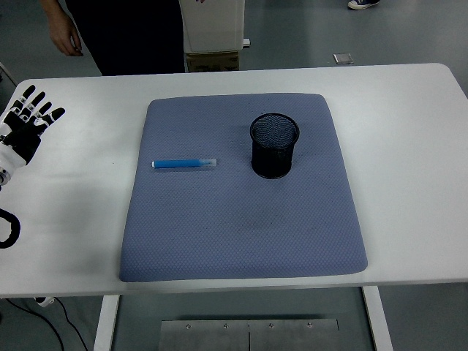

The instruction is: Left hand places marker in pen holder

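left hand (28, 121): at the table's left edge, fingers spread, empty, well apart from the work. marker (184, 164): blue, lying flat and crosswise on the grey mat (241, 234), left of centre. pen holder (274, 145): black mesh cup, upright, mouth open, right of the marker and apart from it. advised handling: approach from above, pinch the barrel mid-length, tip it upright before lowering into the cup, release only once inside the rim. white table (409, 146): bears the mat. person (69, 33): a hand at the far side.

You have the marker (184, 164) lying on the mat (241, 241) toward its left edge, the pen holder (274, 146) standing to its right.
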You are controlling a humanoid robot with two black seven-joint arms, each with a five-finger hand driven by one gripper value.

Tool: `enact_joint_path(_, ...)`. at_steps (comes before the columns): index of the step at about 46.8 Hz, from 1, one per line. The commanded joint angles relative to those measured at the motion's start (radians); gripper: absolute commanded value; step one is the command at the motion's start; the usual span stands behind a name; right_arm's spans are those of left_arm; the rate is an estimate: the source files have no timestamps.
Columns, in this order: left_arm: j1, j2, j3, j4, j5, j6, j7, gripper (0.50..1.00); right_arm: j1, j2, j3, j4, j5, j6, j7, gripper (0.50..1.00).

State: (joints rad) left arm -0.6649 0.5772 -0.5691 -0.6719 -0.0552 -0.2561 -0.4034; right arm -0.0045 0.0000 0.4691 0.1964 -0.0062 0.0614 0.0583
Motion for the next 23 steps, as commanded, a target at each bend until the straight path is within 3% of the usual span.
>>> enact_joint_path(1, 0.001, 0.001, 0.0, -0.002, 0.0, 0.0, 0.0, 1.0, 0.0, 0.0, 0.0, 0.0, 0.0, 0.0, 0.0, 1.0)
enact_joint_path(23, 0.013, 0.0, -0.003, 0.0, -0.008, 0.0, 0.0, 1.0, 0.0, 0.0, 0.0, 0.0, 0.0, 0.0, 0.0, 1.0)
